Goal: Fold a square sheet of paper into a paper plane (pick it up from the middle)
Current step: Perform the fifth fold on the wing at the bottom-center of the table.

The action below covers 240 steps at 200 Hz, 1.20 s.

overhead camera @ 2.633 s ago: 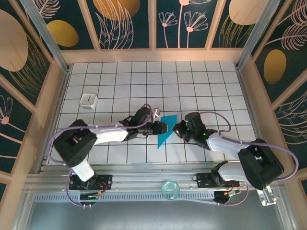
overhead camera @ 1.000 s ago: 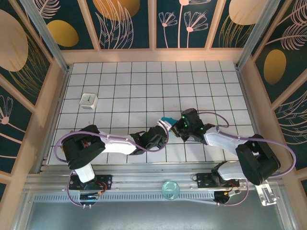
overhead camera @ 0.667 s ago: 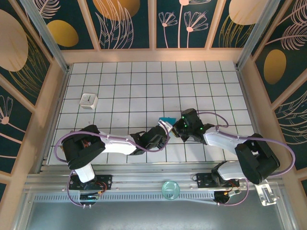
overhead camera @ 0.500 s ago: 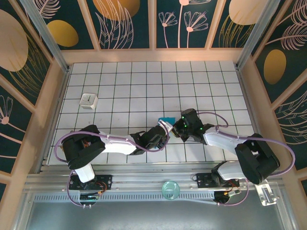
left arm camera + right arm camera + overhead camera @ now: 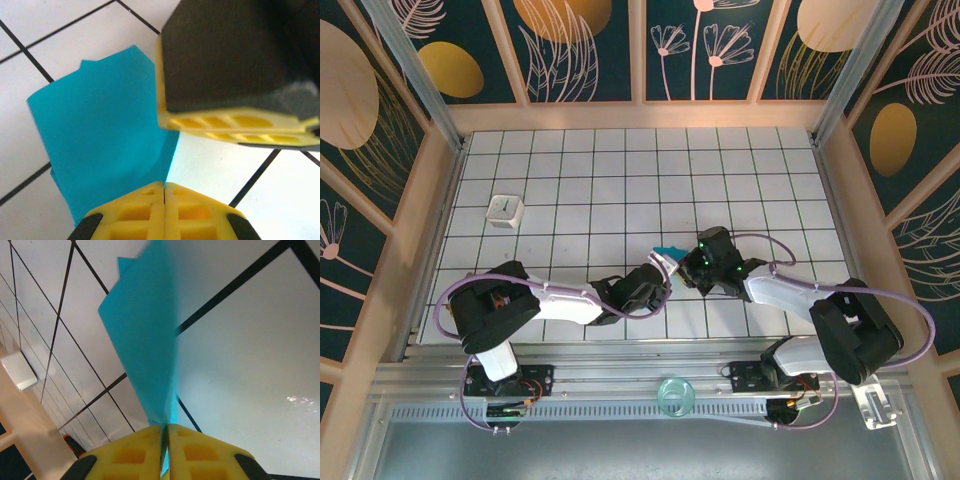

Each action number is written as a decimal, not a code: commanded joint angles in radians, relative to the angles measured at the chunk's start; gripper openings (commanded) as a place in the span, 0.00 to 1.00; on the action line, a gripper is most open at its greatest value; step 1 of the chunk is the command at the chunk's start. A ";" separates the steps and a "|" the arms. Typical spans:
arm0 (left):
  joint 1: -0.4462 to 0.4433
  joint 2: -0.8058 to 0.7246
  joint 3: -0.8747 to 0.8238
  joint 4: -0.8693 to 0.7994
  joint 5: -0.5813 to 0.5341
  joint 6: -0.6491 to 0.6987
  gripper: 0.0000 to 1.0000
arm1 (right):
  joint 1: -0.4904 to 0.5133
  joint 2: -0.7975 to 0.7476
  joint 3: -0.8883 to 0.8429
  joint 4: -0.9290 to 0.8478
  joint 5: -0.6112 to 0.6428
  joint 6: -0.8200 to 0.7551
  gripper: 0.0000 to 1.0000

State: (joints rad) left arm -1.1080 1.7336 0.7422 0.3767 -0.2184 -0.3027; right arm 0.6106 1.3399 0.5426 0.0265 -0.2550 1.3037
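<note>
The square sheet of paper (image 5: 667,249) is folded into a narrow teal shape and stands on edge between the two grippers at mid-table. My left gripper (image 5: 660,272) comes at it from the near left. In the left wrist view its yellow fingertips (image 5: 164,186) are pressed together, and the corner of the teal paper (image 5: 100,135) runs into their seam. My right gripper (image 5: 688,262) meets it from the right. In the right wrist view the right gripper (image 5: 165,429) pinches the lower edge of the paper (image 5: 145,335), which rises like a blade. A right finger (image 5: 235,122) hangs just above the left fingertips.
A small white cube (image 5: 505,210) sits on the gridded table at the left, and the same white cube (image 5: 19,371) lies at the far left of the right wrist view. A clear cup (image 5: 674,396) stands on the front rail between the arm bases. Wooden walls enclose the table.
The paper lay flat between the grippers earlier; now both hold it on edge. Over the last second the left jaws closed fully, and the arms barely moved.
</note>
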 commanded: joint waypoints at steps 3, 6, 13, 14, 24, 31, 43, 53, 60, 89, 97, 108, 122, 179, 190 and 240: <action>0.013 -0.035 -0.043 0.079 0.029 -0.049 0.00 | 0.006 -0.028 0.023 0.004 0.023 -0.038 0.19; 0.014 -0.043 -0.047 0.085 0.031 -0.053 0.00 | 0.005 -0.031 0.025 0.003 0.024 -0.041 0.19; 0.020 -0.049 -0.057 0.099 0.047 -0.066 0.00 | 0.003 -0.044 0.026 -0.003 0.031 -0.050 0.21; 0.021 -0.050 -0.059 0.102 0.049 -0.069 0.00 | 0.003 -0.047 0.026 -0.005 0.034 -0.054 0.22; 0.028 -0.057 -0.073 0.123 0.071 -0.089 0.00 | -0.002 -0.066 0.031 -0.013 0.046 -0.072 0.24; 0.032 -0.063 -0.086 0.145 0.084 -0.105 0.00 | -0.006 -0.082 0.032 -0.019 0.051 -0.084 0.25; 0.043 -0.073 -0.114 0.188 0.109 -0.136 0.00 | -0.015 -0.110 0.033 -0.029 0.061 -0.106 0.25; 0.054 -0.078 -0.133 0.219 0.135 -0.163 0.00 | -0.024 -0.131 0.037 -0.044 0.074 -0.129 0.26; 0.063 -0.082 -0.145 0.242 0.155 -0.184 0.00 | -0.030 -0.145 0.040 -0.060 0.084 -0.147 0.26; 0.093 -0.097 -0.194 0.345 0.223 -0.274 0.00 | -0.057 -0.198 0.048 -0.091 0.104 -0.246 0.28; 0.099 -0.096 -0.210 0.381 0.237 -0.303 0.00 | -0.057 -0.213 0.050 -0.096 0.109 -0.285 0.28; 0.106 -0.096 -0.227 0.419 0.249 -0.343 0.00 | -0.099 -0.228 0.054 -0.094 0.102 -0.356 0.29; 0.110 -0.090 -0.245 0.467 0.256 -0.401 0.00 | -0.118 -0.234 0.067 -0.112 0.100 -0.446 0.30; 0.138 -0.026 -0.345 0.742 0.285 -0.664 0.00 | -0.142 -0.184 0.102 -0.109 0.033 -0.646 0.30; 0.141 0.009 -0.352 0.776 0.290 -0.705 0.00 | -0.143 -0.160 0.110 -0.105 0.016 -0.656 0.30; 0.148 0.064 -0.383 0.848 0.275 -0.821 0.00 | -0.129 -0.087 0.117 -0.056 -0.039 -0.690 0.30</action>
State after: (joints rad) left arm -0.9684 1.7714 0.3862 1.1103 0.0547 -1.0264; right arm 0.4732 1.2217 0.6331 -0.0597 -0.2562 0.6632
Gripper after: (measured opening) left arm 0.061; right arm 0.298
